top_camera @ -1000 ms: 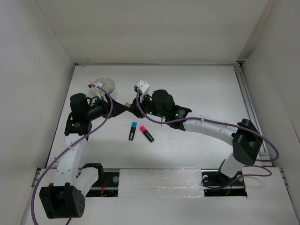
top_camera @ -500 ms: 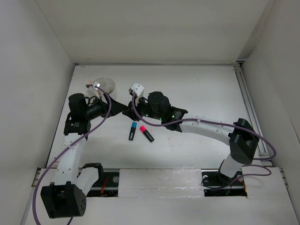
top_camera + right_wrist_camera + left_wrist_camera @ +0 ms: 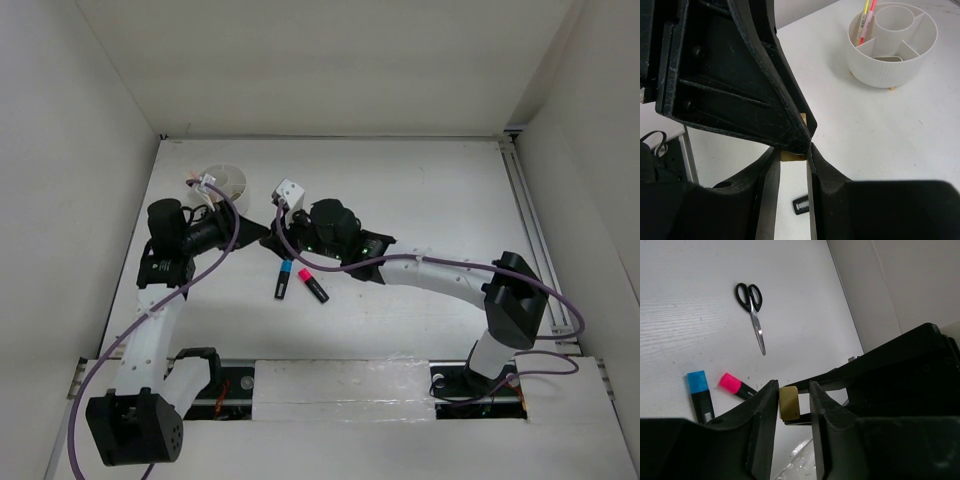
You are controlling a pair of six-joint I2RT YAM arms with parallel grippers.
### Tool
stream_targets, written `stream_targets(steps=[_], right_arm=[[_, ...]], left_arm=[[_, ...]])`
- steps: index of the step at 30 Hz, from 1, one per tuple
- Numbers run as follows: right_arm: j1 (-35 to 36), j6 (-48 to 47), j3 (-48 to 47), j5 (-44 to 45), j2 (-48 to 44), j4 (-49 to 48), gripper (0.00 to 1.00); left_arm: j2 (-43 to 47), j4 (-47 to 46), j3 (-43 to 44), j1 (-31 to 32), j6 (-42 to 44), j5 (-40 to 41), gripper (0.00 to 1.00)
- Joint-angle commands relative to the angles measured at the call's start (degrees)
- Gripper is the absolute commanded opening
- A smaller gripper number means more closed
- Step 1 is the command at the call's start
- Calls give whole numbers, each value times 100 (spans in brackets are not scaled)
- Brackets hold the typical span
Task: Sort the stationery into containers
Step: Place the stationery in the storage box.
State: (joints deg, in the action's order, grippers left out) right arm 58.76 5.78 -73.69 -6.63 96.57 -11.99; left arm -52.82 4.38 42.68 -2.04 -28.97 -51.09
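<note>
The tiny tan block [image 3: 788, 403] hangs above the table, and my right gripper [image 3: 792, 150] is shut on it. My left gripper [image 3: 793, 384] stands around the same block from the other side: one finger touches it and a narrow gap shows at the other. In the top view the two grippers meet at the left gripper [image 3: 258, 226] and the right gripper [image 3: 273, 238]. The blue-capped highlighter [image 3: 284, 280] and pink-capped highlighter [image 3: 313, 286] lie on the table just below them. The black-handled scissors [image 3: 752, 310] lie flat. The white bowl [image 3: 890, 70] holds the yellow pen [image 3: 865, 15] and pink pen [image 3: 870, 19].
The white bowl [image 3: 222, 183] stands at the back left, just behind the left arm. White walls close in the table on the left, back and right. A metal rail [image 3: 530, 230] runs along the right side.
The right arm has carried the block leftward to the left gripper. The left jaws widened, then narrowed around the block.
</note>
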Motion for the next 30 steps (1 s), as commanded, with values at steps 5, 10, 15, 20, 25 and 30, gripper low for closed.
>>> stream_targets(steps=[5, 10, 15, 20, 25, 30], right_arm=[[285, 168, -304, 223, -77, -699, 0], [285, 274, -251, 619, -25, -761, 0], [285, 336, -251, 619, -77, -761, 29], [285, 336, -58, 733, -227, -814, 79], [285, 336, 433, 1181, -726, -753, 96], [285, 555, 689, 2050, -1167, -261, 97]], left_arm=[[-71, -236, 13, 20, 85, 73, 4], [-124, -183, 13, 20, 85, 126, 0], [-1, -122, 65, 20, 85, 476, 0], [52, 141, 285, 20, 85, 1187, 0], [-149, 677, 987, -33, 14, 2619, 0], [-824, 1187, 2199, -33, -109, 4281, 0]])
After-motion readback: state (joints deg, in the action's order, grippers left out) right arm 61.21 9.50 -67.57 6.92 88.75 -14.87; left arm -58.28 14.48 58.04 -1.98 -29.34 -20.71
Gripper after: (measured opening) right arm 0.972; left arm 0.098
